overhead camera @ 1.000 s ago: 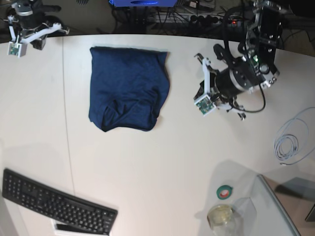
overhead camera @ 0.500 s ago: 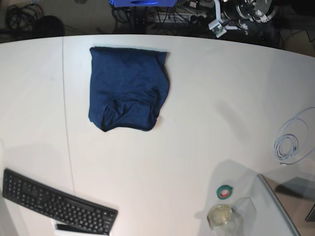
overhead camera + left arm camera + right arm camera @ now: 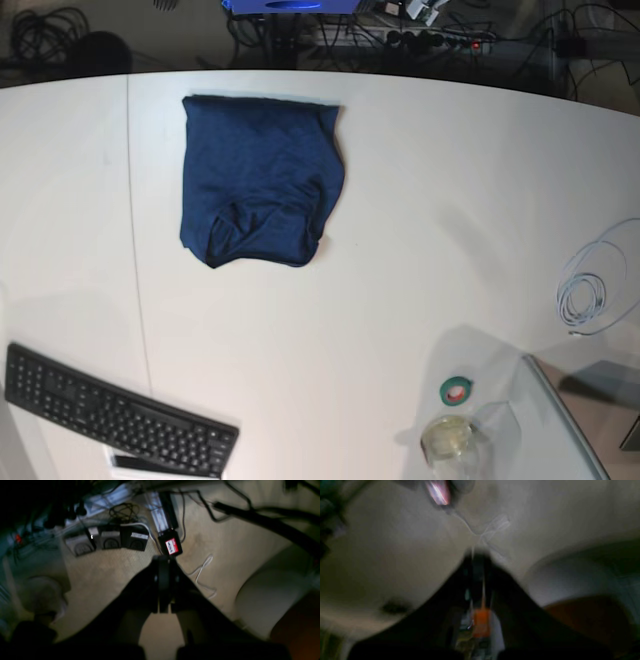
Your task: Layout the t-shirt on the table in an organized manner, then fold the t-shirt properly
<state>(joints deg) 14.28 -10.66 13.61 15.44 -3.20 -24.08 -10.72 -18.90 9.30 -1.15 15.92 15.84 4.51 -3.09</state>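
the white tabletop [image 3: 400, 230] fills the base view, crossed by one thin dark seam on its left side. on it, toward the far left-centre, lies the t-shirt [image 3: 262, 180], dark navy, gathered into a compact roughly square packet: its far edge is straight, while the near edge shows a rumpled tuck and a slightly uneven corner. a black keyboard [image 3: 115, 412] sits at the near left corner, well apart from the cloth. at the right edge is a coil of pale cable [image 3: 592, 290], and near the front right a roll of green tape [image 3: 458, 390] just beside a clear round container [image 3: 450, 440].

neither arm is over the tabletop. the left hand [image 3: 163, 585] shows in its wrist view with its dark fingers pressed together on nothing, looking down at carpet, power strips and cables. the right hand [image 3: 478, 580] is blurred but also reads as closed and empty, over bare floor.

judged from this, the fold looks done or nearly so. any next move would only call for smoothing that bunched near edge, approaching with the hand spread and pressing lightly so the layers do not shift.
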